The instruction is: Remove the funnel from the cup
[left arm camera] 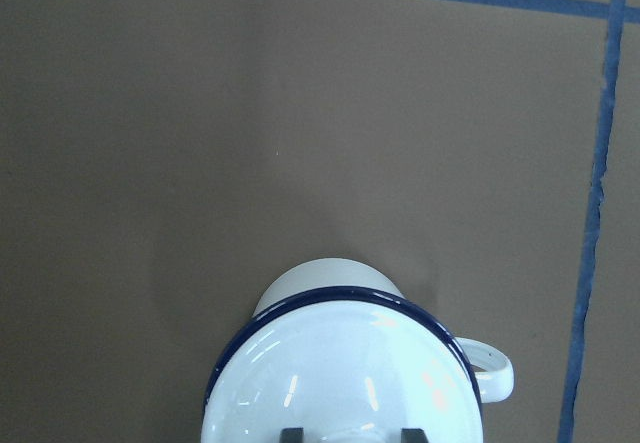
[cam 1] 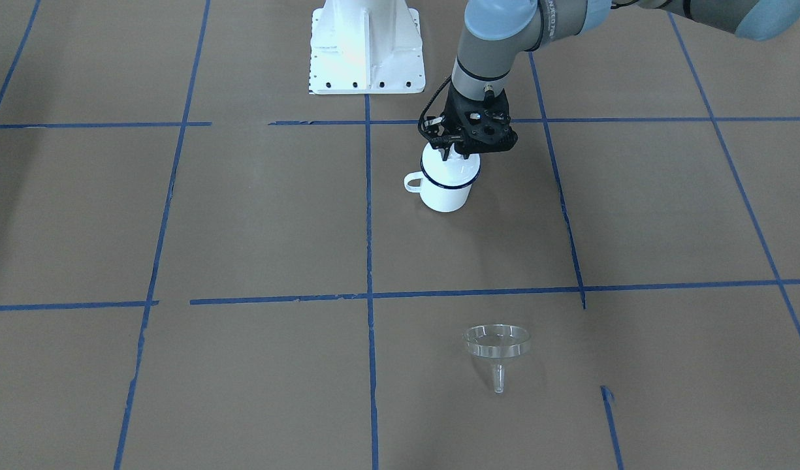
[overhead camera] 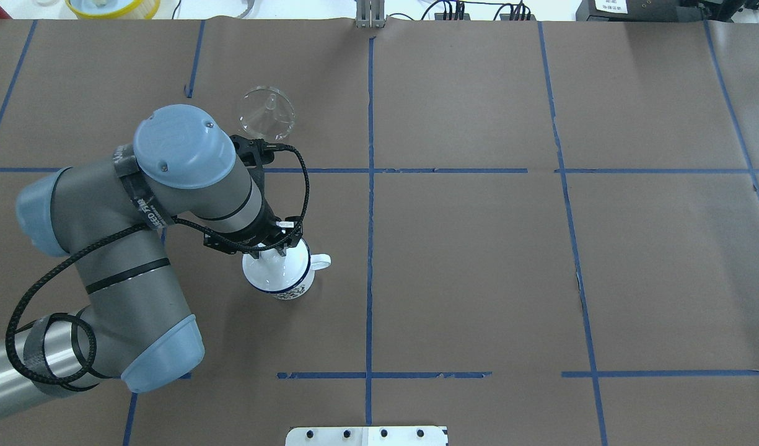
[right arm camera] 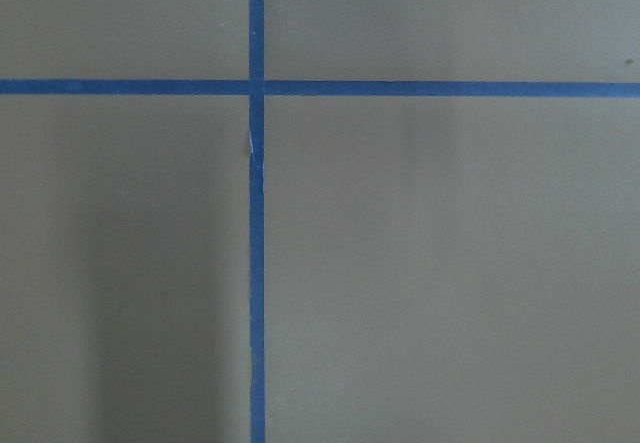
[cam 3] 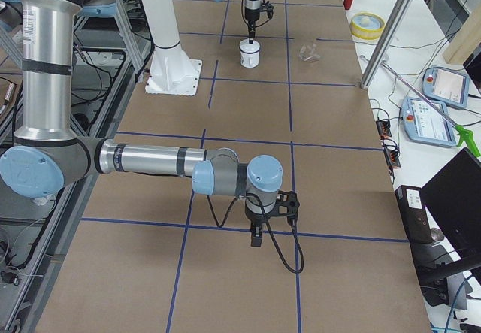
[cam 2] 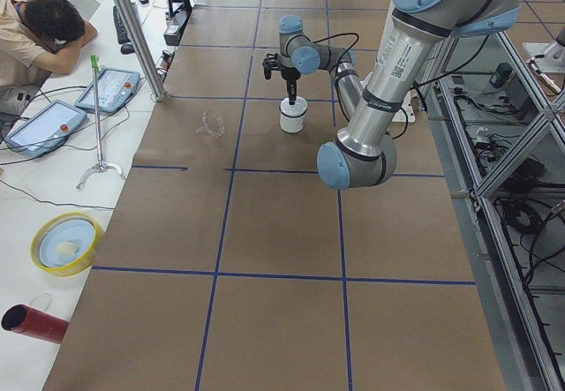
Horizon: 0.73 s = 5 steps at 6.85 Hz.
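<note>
The clear funnel [cam 1: 496, 343] rests on the table on its side, apart from the cup; it also shows in the overhead view [overhead camera: 267, 113]. The cup, a white mug [cam 1: 447, 196] with a dark blue rim and loop handle, stands upright with a white domed lid [left arm camera: 340, 373] on it. My left gripper [cam 1: 453, 155] points straight down onto the lid. Its fingertips [left arm camera: 290, 433] stand close on either side of the lid's knob. My right gripper [cam 3: 256, 239] hangs low over bare table far from the cup, and I cannot tell whether it is open or shut.
The table is brown paper with blue tape lines [cam 1: 368, 196]. The white robot base [cam 1: 367, 46] stands behind the mug. My left arm's elbow [overhead camera: 106, 248] is over the table's left half. A yellow bowl [cam 2: 66, 243] and tablets lie beyond the table's far edge, by an operator.
</note>
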### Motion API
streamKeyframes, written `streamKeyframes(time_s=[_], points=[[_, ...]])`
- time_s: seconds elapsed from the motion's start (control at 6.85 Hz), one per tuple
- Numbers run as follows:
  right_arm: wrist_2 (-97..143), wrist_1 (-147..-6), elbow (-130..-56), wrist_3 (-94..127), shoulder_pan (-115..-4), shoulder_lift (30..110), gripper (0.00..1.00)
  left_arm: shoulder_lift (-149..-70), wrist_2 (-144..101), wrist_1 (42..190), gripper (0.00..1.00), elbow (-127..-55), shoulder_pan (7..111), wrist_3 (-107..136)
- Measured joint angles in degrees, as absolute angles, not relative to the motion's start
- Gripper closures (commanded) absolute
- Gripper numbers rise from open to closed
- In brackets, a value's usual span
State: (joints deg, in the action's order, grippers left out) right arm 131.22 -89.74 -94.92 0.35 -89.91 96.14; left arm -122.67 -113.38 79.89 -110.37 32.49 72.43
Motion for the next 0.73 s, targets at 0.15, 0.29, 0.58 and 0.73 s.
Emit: streamKeyframes(time_s=[0.15, 0.29, 0.58, 0.73], points=[[131.22, -89.74, -94.92, 0.35, -89.91, 96.15, 0.00, -122.68, -113.38, 79.98, 0.00, -110.41, 32.52, 72.44], [131.22, -89.74, -94.92, 0.35, -89.91, 96.15, 0.00, -122.64, -113.34, 80.13, 0.00, -110.58, 32.54, 72.42], [131.22, -89.74, -94.92, 0.35, -89.91, 96.15, 0.00, -122.28, -113.26, 80.03, 0.00, -113.61, 35.22, 69.29], [131.22, -89.74, -94.92, 0.35, -89.91, 96.15, 0.00, -121.00, -113.54, 79.85, 0.00, -116.13, 39.22, 63.68]])
